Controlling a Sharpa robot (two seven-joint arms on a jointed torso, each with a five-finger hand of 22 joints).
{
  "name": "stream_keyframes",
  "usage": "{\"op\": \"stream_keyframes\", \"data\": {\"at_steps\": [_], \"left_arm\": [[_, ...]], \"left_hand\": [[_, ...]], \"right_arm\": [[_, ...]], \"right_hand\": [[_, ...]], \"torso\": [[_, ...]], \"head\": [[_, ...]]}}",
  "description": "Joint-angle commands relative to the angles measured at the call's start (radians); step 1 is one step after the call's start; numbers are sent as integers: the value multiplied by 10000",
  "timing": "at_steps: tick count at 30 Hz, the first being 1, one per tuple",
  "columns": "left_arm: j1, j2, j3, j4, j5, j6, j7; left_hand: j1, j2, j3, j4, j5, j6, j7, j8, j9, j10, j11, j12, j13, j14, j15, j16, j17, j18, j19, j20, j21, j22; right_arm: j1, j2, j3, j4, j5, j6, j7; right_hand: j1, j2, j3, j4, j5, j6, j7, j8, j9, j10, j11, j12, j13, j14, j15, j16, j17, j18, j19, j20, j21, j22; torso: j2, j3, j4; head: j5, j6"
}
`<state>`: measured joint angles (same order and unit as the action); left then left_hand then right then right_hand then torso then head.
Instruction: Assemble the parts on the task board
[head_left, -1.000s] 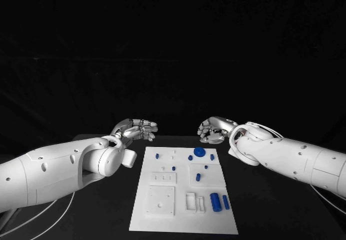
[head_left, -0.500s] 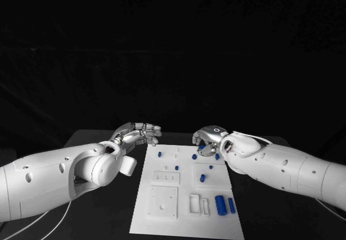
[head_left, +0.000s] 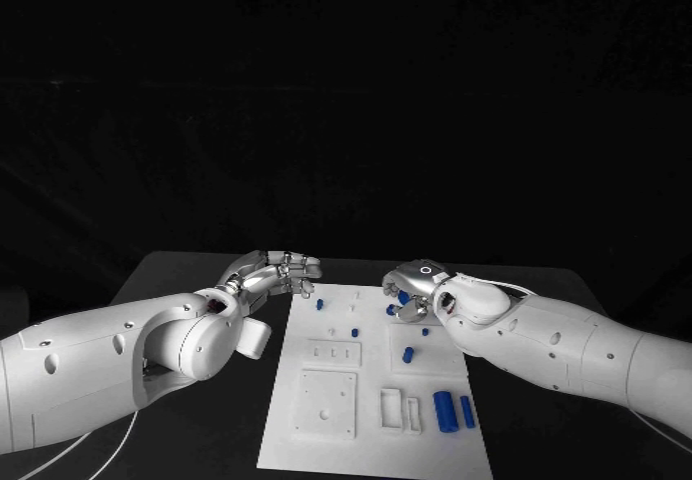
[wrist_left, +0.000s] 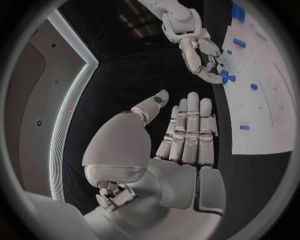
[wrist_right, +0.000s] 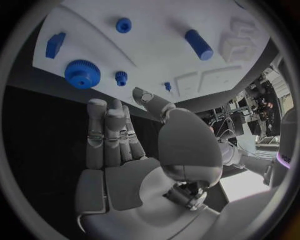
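Note:
The white task board lies lengthwise in the middle of the black table. Small blue parts stand at its far end, one lies mid-board, and two blue cylinders lie near its right edge. My right hand is down at the board's far right corner, fingers curled and holding nothing. In the right wrist view a blue toothed wheel sits on the board just beyond the fingertips. My left hand hangs off the board's far left corner. Its fingers are extended and hold nothing.
The black table extends to either side of the board. Raised white blocks and a slotted holder take up the board's near half. My two forearms flank the board on both sides.
My right hand has come down and inward over the board's far right corner, covering the blue wheel in the head view. The left hand has barely moved. The head camera has shifted.

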<state>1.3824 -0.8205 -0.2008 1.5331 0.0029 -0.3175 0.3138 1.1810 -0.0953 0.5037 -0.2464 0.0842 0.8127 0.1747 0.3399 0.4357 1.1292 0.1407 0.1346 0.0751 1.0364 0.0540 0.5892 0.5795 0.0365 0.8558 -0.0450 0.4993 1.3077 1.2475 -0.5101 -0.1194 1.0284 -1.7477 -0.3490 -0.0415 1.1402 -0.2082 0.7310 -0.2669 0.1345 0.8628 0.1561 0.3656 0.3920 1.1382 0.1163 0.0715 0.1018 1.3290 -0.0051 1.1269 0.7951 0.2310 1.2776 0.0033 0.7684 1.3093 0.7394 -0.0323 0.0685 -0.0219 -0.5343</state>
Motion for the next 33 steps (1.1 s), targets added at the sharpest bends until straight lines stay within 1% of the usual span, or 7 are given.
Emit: {"op": "stream_keyframes", "data": {"at_steps": [1,2,4,12,19,27,33], "left_arm": [[16,32,13,56,-18,206,117],[16,32,13,60,-17,215,113],[16,25,13,75,-15,203,109],[16,6,13,73,12,240,81],[16,20,13,39,37,249,62],[15,13,13,12,52,283,23],[15,-4,13,6,54,288,-7]], "left_hand": [[-105,18,4,-44,-47,39,27,-52,-17,74,-17,-58,-13,-44,-54,71,9,203,-23,-62,40,232],[-108,18,5,-44,-48,40,27,-52,-17,74,-17,-58,-13,-44,-54,71,9,203,-24,-62,41,232],[-122,18,6,-42,-51,41,26,-52,-17,76,-17,-61,-14,-46,-54,74,10,203,-26,-62,46,231],[-170,11,10,-37,-62,46,25,-55,-16,79,-16,-69,-16,-53,-54,82,11,202,-35,-63,61,229],[-207,7,13,-30,-72,47,26,-59,-17,80,-15,-76,-17,-60,-54,87,12,202,-43,-63,71,227],[-242,12,19,-21,-77,48,26,-62,-17,82,-15,-83,-18,-64,-54,93,13,203,-48,-64,83,226],[-265,9,21,-15,-81,50,27,-63,-17,82,-14,-88,-19,-69,-53,95,13,203,-53,-63,89,225]], "right_arm": [[-39,35,3,-100,-466,-26,-179],[-53,53,3,-131,-466,-28,-172],[-74,82,3,-177,-498,-55,-185],[-102,119,3,-251,-580,-33,-214],[-119,147,3,-284,-628,37,-261],[-119,43,4,-315,-767,20,-337],[-118,0,4,-233,-797,35,-344]], "right_hand": [[10,-120,62,14,-94,5,-62,-50,-9,-57,12,-60,-21,18,84,70,-38,308,642,-551,63,186],[14,-125,69,18,-107,6,-62,-51,-8,-55,12,-57,-24,17,84,76,-46,308,642,-551,66,185],[22,-133,91,31,-142,11,-63,-53,-7,-52,12,-52,-35,12,85,95,-70,308,642,-551,72,182],[59,-147,176,74,-279,43,-61,-52,-1,-14,8,-34,-61,-2,82,155,-144,308,640,-546,89,176],[46,-126,269,170,-425,113,-65,-35,12,81,-17,-8,-73,-23,58,218,-233,308,634,-540,101,168],[66,-87,451,287,-684,239,-85,-5,33,254,-70,25,-61,-49,6,301,-355,308,629,-545,118,164],[90,-31,541,316,-754,305,-92,13,45,341,-94,43,-47,-58,-16,341,-406,308,628,-549,129,165]], "torso": [[145,-4,-12],[169,-7,3],[211,-2,93],[379,-2,116],[510,-25,128],[603,-42,113],[658,-31,91]], "head": [[1,29],[-13,41],[-94,45],[-117,122],[-114,151],[-117,174],[-96,208]]}}
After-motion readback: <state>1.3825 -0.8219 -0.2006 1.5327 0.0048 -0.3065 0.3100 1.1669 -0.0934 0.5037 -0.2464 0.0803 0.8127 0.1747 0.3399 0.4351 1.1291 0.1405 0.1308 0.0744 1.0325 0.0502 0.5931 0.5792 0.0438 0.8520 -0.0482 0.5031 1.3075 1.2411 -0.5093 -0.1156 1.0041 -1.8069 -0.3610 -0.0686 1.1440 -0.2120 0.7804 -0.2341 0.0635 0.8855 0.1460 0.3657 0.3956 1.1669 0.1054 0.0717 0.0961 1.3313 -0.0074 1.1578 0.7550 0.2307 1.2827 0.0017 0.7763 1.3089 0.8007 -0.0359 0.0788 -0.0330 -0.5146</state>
